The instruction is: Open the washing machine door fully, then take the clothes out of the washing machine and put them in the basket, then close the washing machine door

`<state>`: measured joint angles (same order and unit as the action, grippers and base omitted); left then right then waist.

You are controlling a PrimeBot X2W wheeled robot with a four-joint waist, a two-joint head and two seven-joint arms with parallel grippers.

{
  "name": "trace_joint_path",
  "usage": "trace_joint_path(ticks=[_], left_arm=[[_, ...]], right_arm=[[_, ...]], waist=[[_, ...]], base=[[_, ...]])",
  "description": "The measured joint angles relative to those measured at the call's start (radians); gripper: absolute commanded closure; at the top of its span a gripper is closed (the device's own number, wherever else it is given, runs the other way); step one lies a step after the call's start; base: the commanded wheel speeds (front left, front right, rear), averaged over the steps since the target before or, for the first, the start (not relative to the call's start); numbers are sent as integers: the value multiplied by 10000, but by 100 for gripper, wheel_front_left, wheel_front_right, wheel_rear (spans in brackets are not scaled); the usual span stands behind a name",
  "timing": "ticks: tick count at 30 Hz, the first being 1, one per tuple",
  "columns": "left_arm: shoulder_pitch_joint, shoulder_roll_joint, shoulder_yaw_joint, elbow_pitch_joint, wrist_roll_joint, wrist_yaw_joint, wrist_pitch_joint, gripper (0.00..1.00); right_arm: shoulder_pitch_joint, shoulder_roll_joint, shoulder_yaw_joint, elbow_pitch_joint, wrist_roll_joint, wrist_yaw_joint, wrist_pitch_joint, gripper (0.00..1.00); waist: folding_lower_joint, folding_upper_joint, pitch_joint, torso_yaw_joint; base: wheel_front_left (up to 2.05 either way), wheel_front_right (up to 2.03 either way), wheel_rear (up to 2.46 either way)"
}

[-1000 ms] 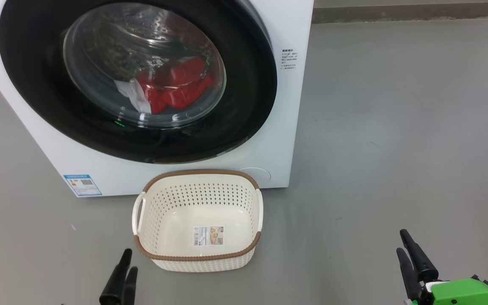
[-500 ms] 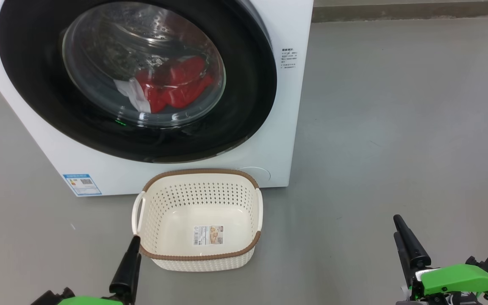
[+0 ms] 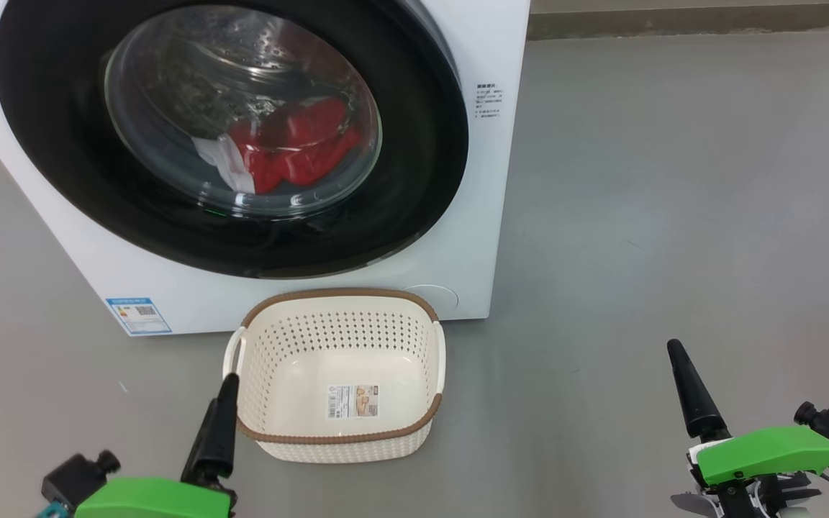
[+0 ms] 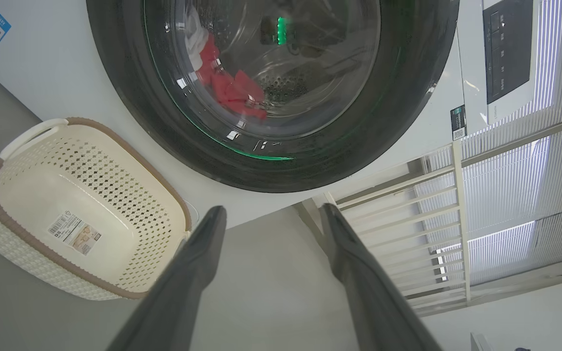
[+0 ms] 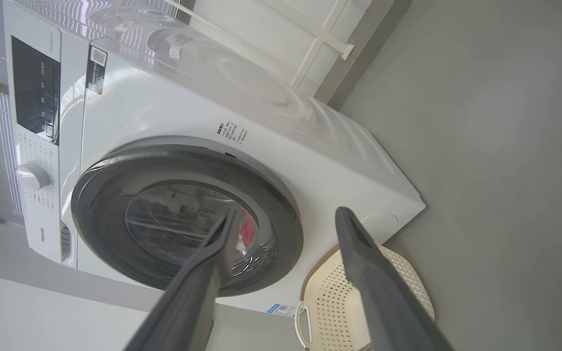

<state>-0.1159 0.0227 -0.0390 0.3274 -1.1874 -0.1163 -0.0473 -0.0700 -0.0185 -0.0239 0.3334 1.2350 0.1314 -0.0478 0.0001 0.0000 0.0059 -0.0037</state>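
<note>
I'm holding my left gripper (image 4: 272, 210) wide, just beside the cream perforated plastic basket (image 3: 342, 444) with a brown rim, so I'm risking nudging it. The red fabric clothes (image 3: 292, 147) are lying behind the shut glossy black round washing machine door (image 3: 55, 144). My right gripper (image 5: 288, 214) is hanging wide.

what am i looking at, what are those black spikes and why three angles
It's a two-armed robot facing a white washing machine. One picture is from a camera on its head, looking down; the other two are from cameras on its wrists, looking along the dark fingers. Those fingers form a pincer on each arm: the left pincer and right pincer are open, holding nothing. The round black door is shut, red clothes behind its glass. An empty cream basket stands on the grey floor in front.
</note>
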Motion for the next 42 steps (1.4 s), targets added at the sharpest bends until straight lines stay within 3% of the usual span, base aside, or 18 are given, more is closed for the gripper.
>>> trace_joint_path(ticks=[21,42], left_arm=[[-366,10,-284,-594,3354,284,-619,0],[-823,23,-644,-259,6142,763,-1233,0]], right_arm=[[-379,-71,81,-140,-2823,0,-600,0],[-729,-117,119,-171,-5358,0,-1208,0]], waist=[[-1,1,-80,-55],[-1,0,-93,-89]], base=[[0,0,0],[0,0,0]])
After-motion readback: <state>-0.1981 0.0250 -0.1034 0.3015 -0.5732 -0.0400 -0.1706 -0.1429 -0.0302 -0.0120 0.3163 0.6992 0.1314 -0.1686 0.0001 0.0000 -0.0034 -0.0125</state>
